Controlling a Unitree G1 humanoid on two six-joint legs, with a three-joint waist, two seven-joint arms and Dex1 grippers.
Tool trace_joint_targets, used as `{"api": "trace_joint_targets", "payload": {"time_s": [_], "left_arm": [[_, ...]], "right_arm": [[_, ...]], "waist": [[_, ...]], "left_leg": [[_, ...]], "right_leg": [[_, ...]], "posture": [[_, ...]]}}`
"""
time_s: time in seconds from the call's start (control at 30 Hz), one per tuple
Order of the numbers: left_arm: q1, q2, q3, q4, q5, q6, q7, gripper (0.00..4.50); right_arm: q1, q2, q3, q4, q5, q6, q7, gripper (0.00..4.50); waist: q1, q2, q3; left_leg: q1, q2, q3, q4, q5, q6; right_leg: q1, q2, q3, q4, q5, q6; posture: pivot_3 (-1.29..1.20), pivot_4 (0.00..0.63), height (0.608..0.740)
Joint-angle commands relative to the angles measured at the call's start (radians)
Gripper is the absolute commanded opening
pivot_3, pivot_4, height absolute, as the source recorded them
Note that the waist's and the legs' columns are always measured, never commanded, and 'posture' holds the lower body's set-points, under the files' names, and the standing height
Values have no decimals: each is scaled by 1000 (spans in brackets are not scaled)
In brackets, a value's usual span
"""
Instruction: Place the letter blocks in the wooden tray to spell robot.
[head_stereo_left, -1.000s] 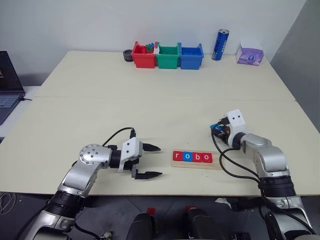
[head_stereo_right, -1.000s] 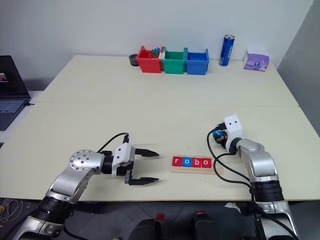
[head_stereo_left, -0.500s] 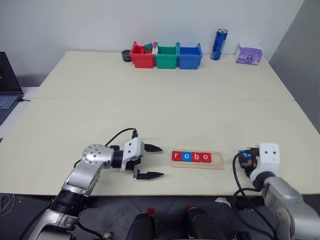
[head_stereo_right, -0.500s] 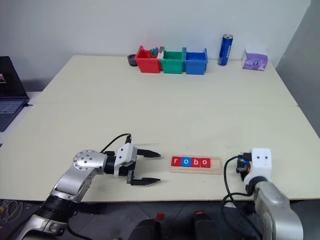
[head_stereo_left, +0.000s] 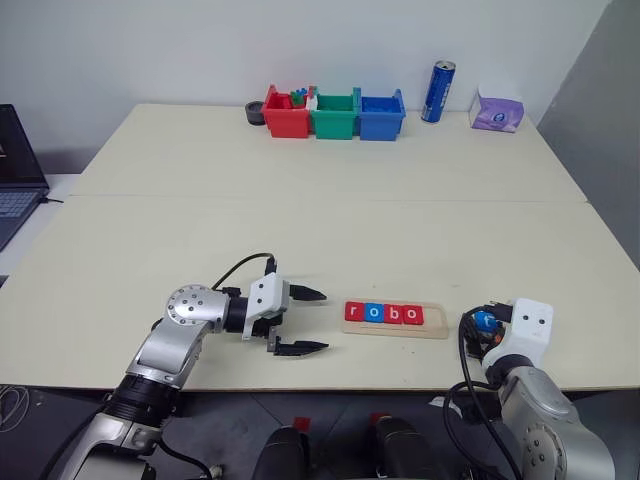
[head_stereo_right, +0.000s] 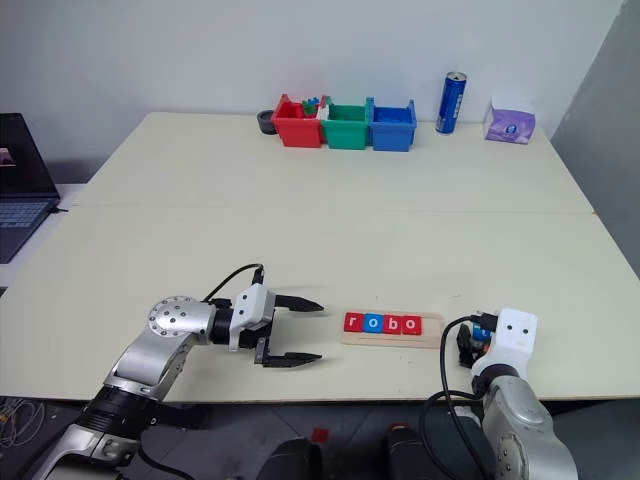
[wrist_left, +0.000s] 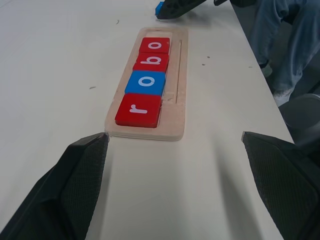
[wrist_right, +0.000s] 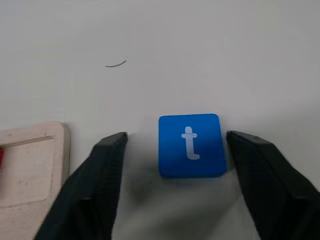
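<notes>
Four letter blocks (wrist_left: 145, 84) already sit in the wooden tray (head_stereo_left: 394, 318) near the counter's (head_stereo_left: 330, 220) front edge, reading r, o, b, o, with the last slot at its 3 o'clock end bare. The blue t tile (wrist_right: 191, 145) lies flat on the counter just past that end, between the spread fingers of the right claw (wrist_right: 175, 180), which grips nothing. The left claw (head_stereo_left: 297, 321) hangs wide open and empty at the tray's 9 o'clock side, so I'd say one pick-and-place remains.

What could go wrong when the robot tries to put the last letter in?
The blue t block lies flat on the table between the open right gripper, beside the wooden tray. The fingers might pinch it crooked or let it slip. Only one slot is left, past the o, so the t could knock that tile or land tilted.
</notes>
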Motion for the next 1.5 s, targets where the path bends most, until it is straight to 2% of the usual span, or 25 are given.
{"api": "trace_joint_targets", "payload": {"time_s": [0.03,0.1,0.2,0.27,0.4,0.5,0.57,0.73,1.13,1.23,1.47,1.5], "left_arm": [[5,1,4,-23,0,-15,4,4500],[6,-1,5,-24,-1,-14,8,4500],[-1,-2,5,-30,-2,-3,13,4500],[-5,0,6,-36,-5,7,15,4500],[-14,3,1,-49,-5,22,15,4500],[-28,0,-3,-51,-3,33,14,4500],[-34,-2,-4,-52,-4,38,14,4500],[-36,2,-1,-53,-3,41,11,4500],[-16,20,7,-89,-5,58,21,4500],[-17,22,7,-93,-6,61,23,4500],[0,27,11,-91,-6,49,19,4500],[1,27,11,-87,-5,44,19,4500]], "right_arm": [[-15,-35,-34,-38,14,-25,14,4460],[-23,-67,-39,-51,7,-37,20,4460],[-35,-203,-47,-52,-1,-73,93,4460],[-59,-300,-79,-20,83,-58,218,4460],[-83,-618,-97,71,224,-87,567,4460],[-80,-825,-65,194,220,-195,763,4460],[-74,-926,-23,266,200,-280,863,4460],[-136,-1036,68,455,160,-422,995,4460],[-266,-1066,223,675,86,-534,1108,4460],[-282,-1060,228,692,87,-541,1116,3948],[-286,-1053,207,673,98,-540,1119,1497],[-288,-1054,202,662,105,-538,1121,1457]], "waist": [[1,0,0],[1,1,0],[1,1,1],[1,1,1],[1,1,1],[2,1,2],[2,1,2],[1,-1,3],[3,-1,3],[3,-1,3],[3,-1,3],[3,-1,3]], "left_leg": [[0,0,0,0,0,0],[0,0,0,0,0,0],[0,0,0,0,0,0],[0,-1,1,0,0,0],[0,-1,2,0,0,0],[0,-2,2,0,0,0],[0,-2,2,0,0,0],[0,-2,2,0,0,0],[0,-1,2,0,0,0],[0,-1,2,1,0,0],[0,-1,2,1,0,0],[0,-1,2,1,0,0]], "right_leg": [[0,0,0,0,0,0],[0,0,0,0,0,0],[0,0,0,0,0,0],[0,0,0,0,0,0],[0,0,0,-1,0,0],[1,1,-1,-1,0,0],[1,1,-2,-1,0,0],[1,2,-2,-1,0,0],[1,1,-1,-1,0,0],[1,1,-1,-1,0,0],[1,1,-1,-1,0,0],[1,1,-1,-1,0,0]], "posture": [[0,150,740],[0,150,740],[0,150,740],[0,150,740],[0,150,740],[0,150,740],[0,150,740],[0,150,740],[0,150,740],[0,150,740],[0,150,740],[0,150,740]]}}
